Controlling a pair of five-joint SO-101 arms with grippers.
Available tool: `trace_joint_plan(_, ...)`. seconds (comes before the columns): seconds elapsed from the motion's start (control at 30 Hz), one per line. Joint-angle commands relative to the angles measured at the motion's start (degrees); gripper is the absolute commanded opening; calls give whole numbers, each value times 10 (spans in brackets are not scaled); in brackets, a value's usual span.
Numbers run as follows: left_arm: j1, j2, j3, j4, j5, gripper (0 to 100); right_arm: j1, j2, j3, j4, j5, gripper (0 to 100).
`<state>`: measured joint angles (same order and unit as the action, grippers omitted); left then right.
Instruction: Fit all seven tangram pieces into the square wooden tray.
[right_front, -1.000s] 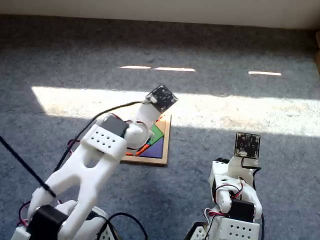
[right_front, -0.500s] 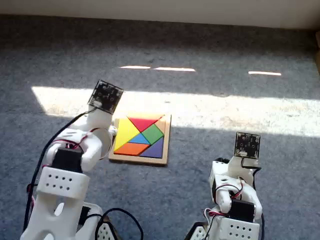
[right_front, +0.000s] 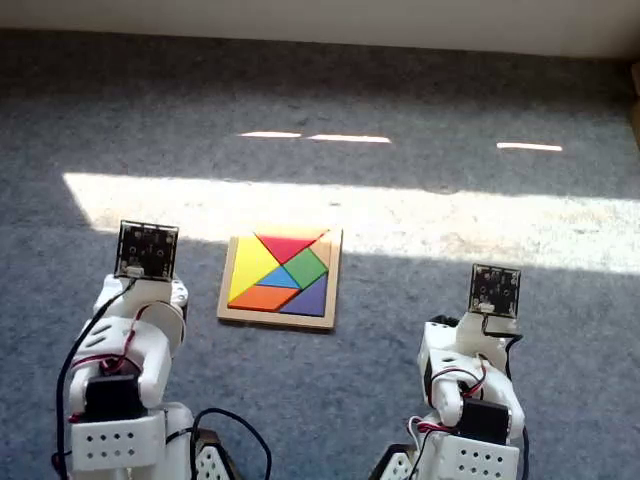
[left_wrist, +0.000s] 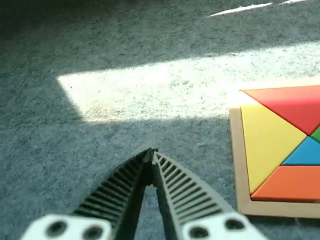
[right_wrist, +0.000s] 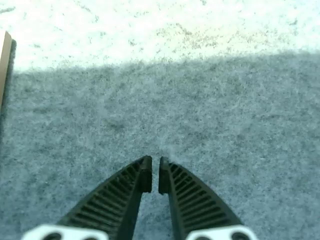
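The square wooden tray (right_front: 334, 280) lies flat on the grey carpet, packed with coloured tangram pieces: red (right_front: 285, 246), yellow (right_front: 250, 268), green (right_front: 308, 265), blue (right_front: 283, 279), orange (right_front: 262, 297) and purple (right_front: 310, 297). My left arm (right_front: 135, 330) is folded back to the left of the tray. Its gripper (left_wrist: 151, 155) is shut and empty over bare carpet, with the tray's rim (left_wrist: 235, 150) and the yellow piece (left_wrist: 265, 140) off to one side. My right arm (right_front: 470, 370) is folded to the right of the tray. Its gripper (right_wrist: 151, 172) is shut on nothing above the carpet.
A bright band of sunlight (right_front: 450, 225) crosses the carpet behind the tray. The tray's edge (right_wrist: 5, 60) shows at the border of the right wrist view. A pale wall base (right_front: 320, 20) runs along the far side.
My left arm has pulled back from over the tray to its near left side, uncovering the pieces. The right arm has kept still.
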<state>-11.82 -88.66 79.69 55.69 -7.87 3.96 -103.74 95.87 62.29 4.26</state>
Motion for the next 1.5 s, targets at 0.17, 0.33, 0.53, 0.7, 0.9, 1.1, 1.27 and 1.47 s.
trace_joint_plan(0.17, -16, -169, 124, -5, 4, 5, 3, -5, 80, -21, -2, 41)
trace_joint_plan(0.33, -14, -155, 137, -5, 4, 5, 3, -5, 80, -21, -2, 41)
trace_joint_plan(0.53, -7, -153, 175, 3, 2, 5, 6, 0, 80, -15, 0, 41)
trace_joint_plan(0.7, -4, -153, 175, 72, 4, 5, 7, 0, 80, 11, 1, 41)
trace_joint_plan(0.9, -7, -153, 175, 135, 2, 5, 7, -5, 80, 88, 1, 41)
trace_joint_plan(1.1, -7, -153, 175, 210, 2, 5, 6, -5, 80, 88, 2, 41)
trace_joint_plan(1.27, -7, -153, 175, 210, 2, 5, 6, -5, 80, 88, 2, 41)
trace_joint_plan(1.47, -7, -153, 175, 210, 2, 5, 6, -5, 80, 88, 2, 41)
